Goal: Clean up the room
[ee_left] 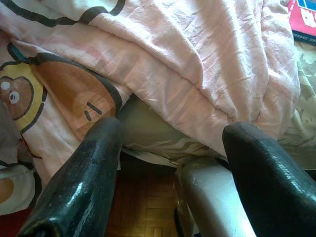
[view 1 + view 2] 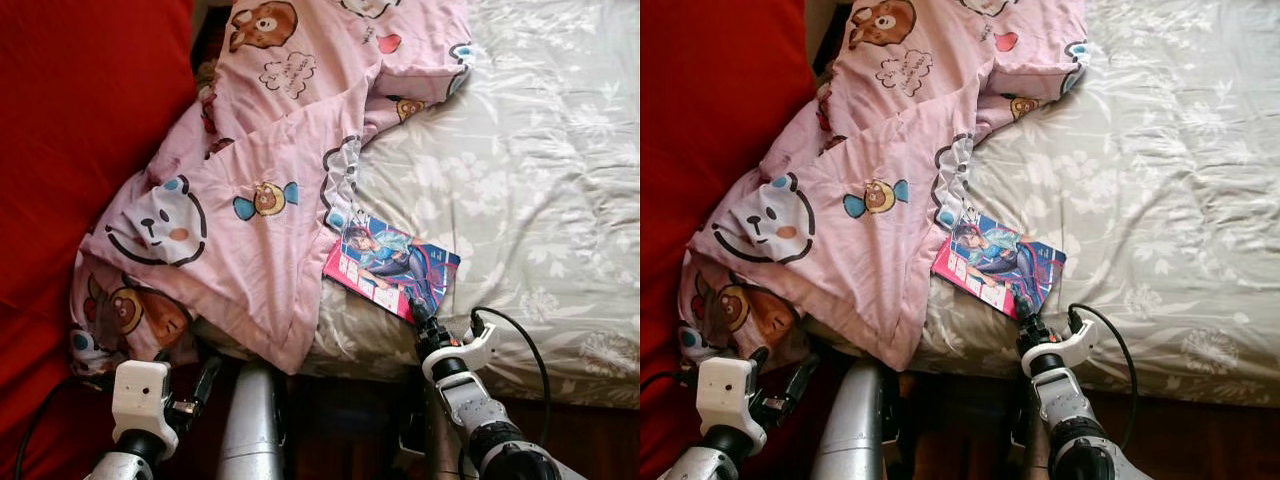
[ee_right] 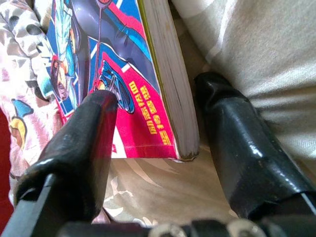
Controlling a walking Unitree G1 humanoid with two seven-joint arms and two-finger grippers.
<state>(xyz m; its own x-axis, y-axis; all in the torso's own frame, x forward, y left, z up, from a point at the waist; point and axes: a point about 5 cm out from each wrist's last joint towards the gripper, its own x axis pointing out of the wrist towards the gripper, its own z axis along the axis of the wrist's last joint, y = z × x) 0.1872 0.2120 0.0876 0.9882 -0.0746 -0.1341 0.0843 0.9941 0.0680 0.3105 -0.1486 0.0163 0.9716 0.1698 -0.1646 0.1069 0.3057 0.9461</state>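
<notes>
Two right gripper (image 3: pixel 158 138) fingers (image 3: pixel 84 143) spread, straddling glossy book (image 2: pixel 392 266) corner; left gripper (image 1: pixel 173 168) open, empty.

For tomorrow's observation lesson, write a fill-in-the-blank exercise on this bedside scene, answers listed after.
1. The comic book lies on the floral ______, near its edge.
2. One corner of the book is tucked under the ______ cartoon-bear blanket.
3. The ______ gripper has one of its fingers on the book's cover and the other beside its pages.
4. The left gripper hangs open below the blanket's ______ edge.

Missing words: bedspread; pink; right; lower
</notes>
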